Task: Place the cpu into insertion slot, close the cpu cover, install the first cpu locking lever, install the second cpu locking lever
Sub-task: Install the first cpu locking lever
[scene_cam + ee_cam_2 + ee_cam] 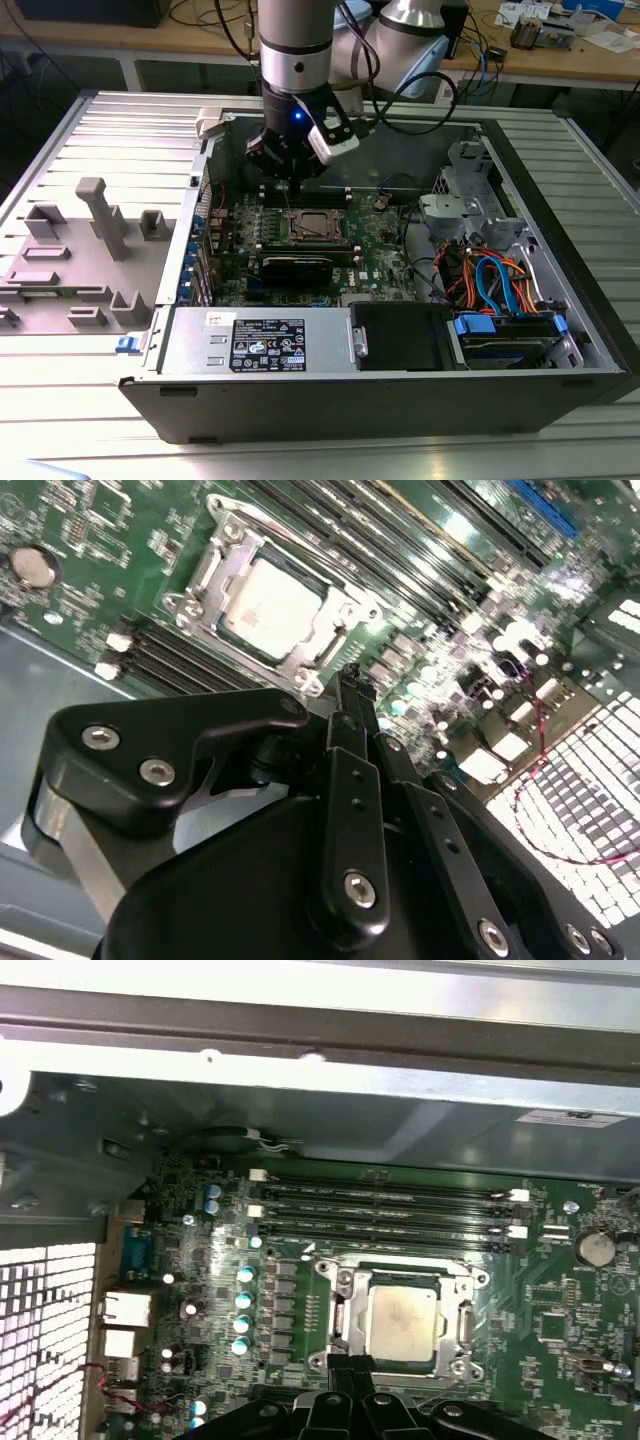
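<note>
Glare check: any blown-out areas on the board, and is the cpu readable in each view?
Second wrist view: glare washes out the green board beyond the cpu, and the perforated panel is blown white; the cpu stays readable. First wrist view: the cpu is evenly lit, the panel again white. Exterior view: the case interior is dim, and the cpu looks dark near the gripper.

The table (600, 180) has a silver metal top with long ribs. An open computer case (350, 405) lies on its side in the middle of it. At the exterior view's left, just beside the case, a grey plastic holder (60, 270) lies flat, with one post (100, 215) standing upright.
</note>
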`<state>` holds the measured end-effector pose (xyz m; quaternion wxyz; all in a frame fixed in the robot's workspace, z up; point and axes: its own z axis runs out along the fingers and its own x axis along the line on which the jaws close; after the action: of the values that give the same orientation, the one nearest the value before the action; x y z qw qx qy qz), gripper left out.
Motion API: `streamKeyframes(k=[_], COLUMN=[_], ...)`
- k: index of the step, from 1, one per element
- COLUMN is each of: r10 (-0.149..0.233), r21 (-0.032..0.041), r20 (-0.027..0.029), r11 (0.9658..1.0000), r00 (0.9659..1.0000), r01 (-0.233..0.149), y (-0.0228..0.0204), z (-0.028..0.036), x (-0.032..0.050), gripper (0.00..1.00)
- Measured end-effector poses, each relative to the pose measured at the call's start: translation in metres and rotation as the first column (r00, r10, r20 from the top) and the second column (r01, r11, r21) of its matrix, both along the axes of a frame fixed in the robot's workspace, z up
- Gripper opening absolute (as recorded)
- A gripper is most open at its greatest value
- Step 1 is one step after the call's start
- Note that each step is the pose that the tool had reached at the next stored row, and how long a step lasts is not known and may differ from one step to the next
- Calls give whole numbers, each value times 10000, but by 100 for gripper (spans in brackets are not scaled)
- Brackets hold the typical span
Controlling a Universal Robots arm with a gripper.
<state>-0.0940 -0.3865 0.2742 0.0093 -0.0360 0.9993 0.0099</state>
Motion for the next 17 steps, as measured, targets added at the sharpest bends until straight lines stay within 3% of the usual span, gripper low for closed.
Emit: streamKeyframes(k=[3, 7, 8, 10, 11, 13, 16, 17], r10=[1, 1, 0, 1, -4, -5, -5, -6], r21=[0, 7, 192, 473, 716, 924, 1040, 1117], r20=[22, 37, 59, 74, 84, 86, 85, 85], r11=[10000, 10000, 9998, 9989, 9974, 9957, 9946, 9937], r00=[10000, 10000, 10000, 10000, 10000, 10000, 10000, 10000], r01=[-1, -1, -1, -4, -2, -3, -4, -4], y=[0, 0, 0, 0, 0, -1, -2, -2], z=[-6, -10, -10, -10, -11, -13, -33, -36], x=[-119, -219, -246, -266, -286, -318, -332, -333], gripper=[11, 11, 11, 11, 11, 11, 11, 11])
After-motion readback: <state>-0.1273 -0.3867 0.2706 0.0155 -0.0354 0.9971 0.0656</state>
